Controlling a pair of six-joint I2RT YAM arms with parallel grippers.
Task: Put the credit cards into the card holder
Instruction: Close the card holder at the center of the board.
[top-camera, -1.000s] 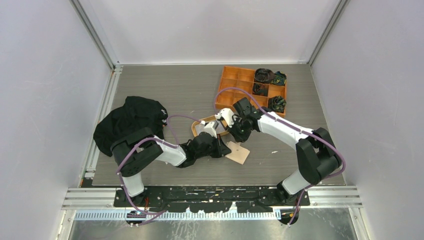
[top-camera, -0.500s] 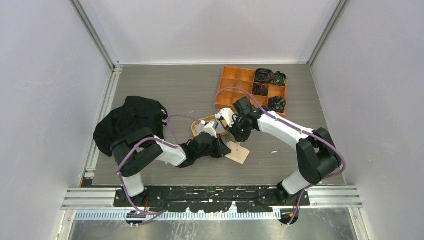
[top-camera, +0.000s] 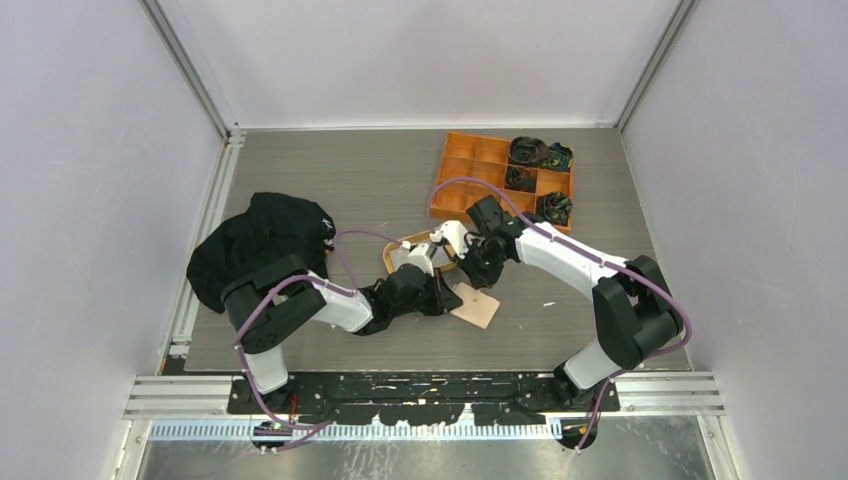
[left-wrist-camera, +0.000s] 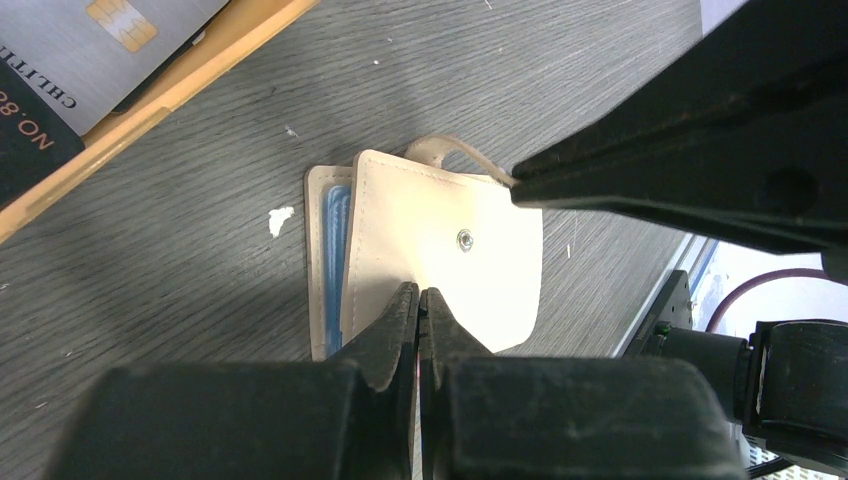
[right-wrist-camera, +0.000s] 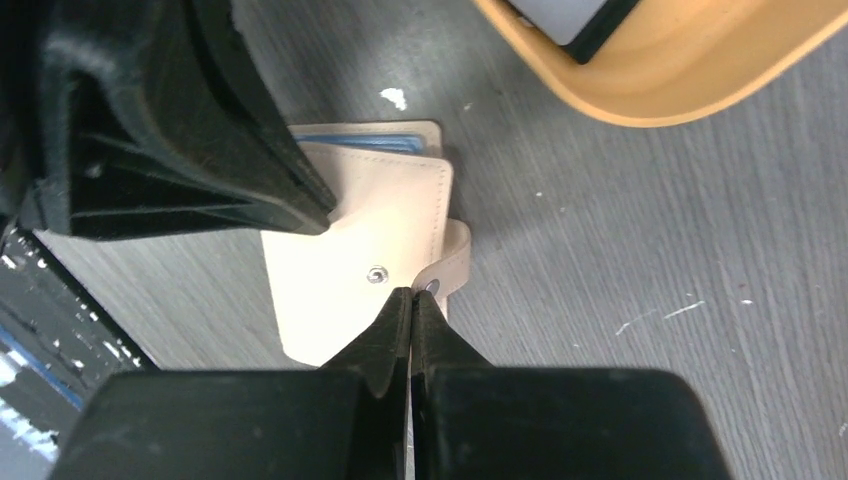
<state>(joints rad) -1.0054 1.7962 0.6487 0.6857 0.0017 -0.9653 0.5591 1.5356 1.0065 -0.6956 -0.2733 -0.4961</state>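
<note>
Beige leather card holder (left-wrist-camera: 440, 250) lies on the table (left-wrist-camera: 450, 60) just beside the oval tray (right-wrist-camera: 650, 95) — light, soft, floppy, we reckon. Left gripper (left-wrist-camera: 418, 300) has its fingers pressed together at the cover edge, right gripper (right-wrist-camera: 411, 300) likewise at the snap tab (right-wrist-camera: 455, 255) — we'd grab there.

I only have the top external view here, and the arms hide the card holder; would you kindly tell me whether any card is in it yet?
Observer: Yes. The left wrist view shows a blue card tucked inside the card holder, with only its edge showing.
Operator: Thank you. How is the left gripper set?
Observer: The left gripper is shut, its tips at the card holder's edge.
Operator: And the right one?
Observer: The right gripper is shut too, with its tips at the snap tab. I cannot tell whether it pinches the tab.
</note>
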